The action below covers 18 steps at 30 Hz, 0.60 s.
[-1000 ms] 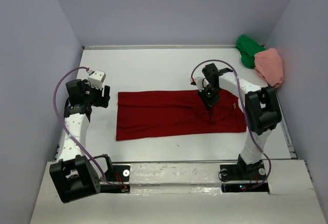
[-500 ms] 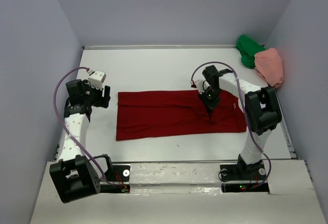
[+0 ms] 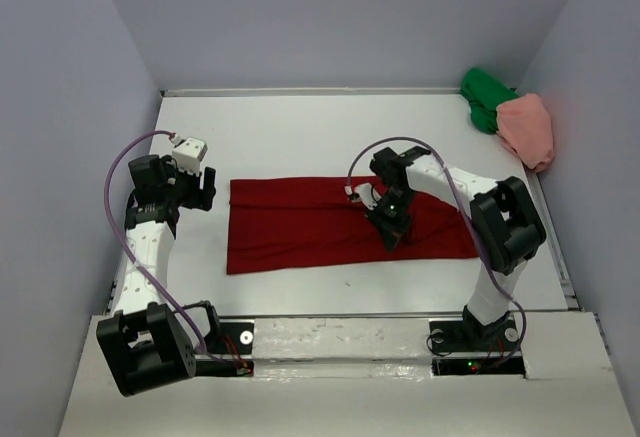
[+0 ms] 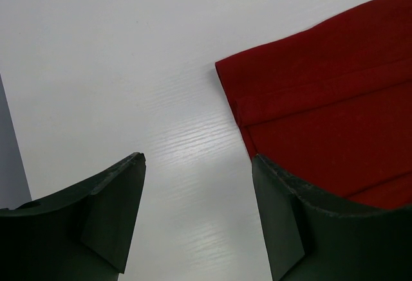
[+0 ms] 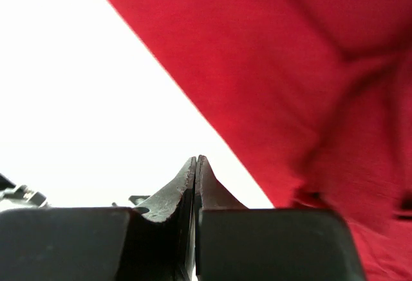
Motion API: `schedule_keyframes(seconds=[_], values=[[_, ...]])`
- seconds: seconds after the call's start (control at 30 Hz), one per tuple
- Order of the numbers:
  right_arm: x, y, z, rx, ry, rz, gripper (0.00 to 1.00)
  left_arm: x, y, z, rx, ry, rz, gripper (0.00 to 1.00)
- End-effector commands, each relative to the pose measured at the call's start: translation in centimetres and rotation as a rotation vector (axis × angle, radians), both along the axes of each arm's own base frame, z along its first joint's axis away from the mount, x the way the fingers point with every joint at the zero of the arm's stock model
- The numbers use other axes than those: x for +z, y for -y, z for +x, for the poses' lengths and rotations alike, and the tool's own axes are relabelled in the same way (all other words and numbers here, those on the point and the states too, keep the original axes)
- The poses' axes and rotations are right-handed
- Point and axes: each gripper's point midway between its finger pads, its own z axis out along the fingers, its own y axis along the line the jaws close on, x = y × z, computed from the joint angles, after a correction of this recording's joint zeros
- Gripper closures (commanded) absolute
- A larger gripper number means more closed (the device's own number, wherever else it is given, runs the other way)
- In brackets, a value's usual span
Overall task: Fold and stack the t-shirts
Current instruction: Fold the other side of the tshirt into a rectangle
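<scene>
A dark red t-shirt [image 3: 300,227] lies folded into a long flat strip across the middle of the table. My right gripper [image 3: 390,239] is low over its right part, shut, with no cloth between the jaws. In the right wrist view the closed tips [image 5: 196,157] sit against white table, with red fabric [image 5: 277,69] just to their right. My left gripper [image 3: 205,189] hovers open just left of the strip. In the left wrist view it [image 4: 198,159] frames bare table, the shirt's corner [image 4: 335,114] beside the right finger. The green t-shirt [image 3: 485,97] and the salmon pink one [image 3: 528,127] lie bunched at the far right corner.
Grey walls enclose the white table [image 3: 300,127] on three sides. The arm bases stand at the near edge. A purple cable loops above each arm.
My right gripper has swung left along the red shirt, its wrist turning. The left arm has not moved.
</scene>
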Motion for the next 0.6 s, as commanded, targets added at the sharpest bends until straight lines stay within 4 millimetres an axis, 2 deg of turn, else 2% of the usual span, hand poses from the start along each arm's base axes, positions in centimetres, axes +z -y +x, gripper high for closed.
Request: schedule_keyframes(seconds=[0.0, 0.1, 0.13, 0.17, 0.2, 0.27, 0.37, 0.57], values=[[2.9, -0.9, -1.8, 0.017, -0.034, 0.088, 1.0, 1.7, 0.1, 0.3, -0.02, 0.05, 0.01, 0.23], [4.0, -0.4, 0.4, -0.002, 0.116, 0.059, 1.0, 1.7, 0.1, 0.3, -0.021, 0.05, 0.012, 0.23], [4.8, -0.2, 1.6, -0.009, 0.194, 0.05, 0.92, 1.8, 0.1, 0.3, -0.022, 0.052, 0.011, 0.23], [4.9, -0.4, 2.0, -0.014, 0.209, 0.058, 0.92, 1.7, 0.1, 0.3, -0.021, 0.05, 0.012, 0.23], [5.7, -0.2, 3.0, -0.023, 0.274, 0.049, 0.85, 1.8, 0.1, 0.3, -0.021, 0.052, 0.012, 0.23], [6.3, 0.3, 3.9, -0.032, 0.33, 0.02, 0.64, 1.7, 0.1, 0.3, -0.022, 0.049, 0.01, 0.23], [6.1, 1.1, 5.1, -0.036, 0.387, -0.03, 0.39, 1.8, 0.1, 0.3, -0.022, 0.052, 0.011, 0.23], [5.2, 1.6, 6.7, -0.035, 0.435, -0.085, 0.34, 1.6, 0.0, 0.2, -0.018, 0.049, 0.014, 0.23]])
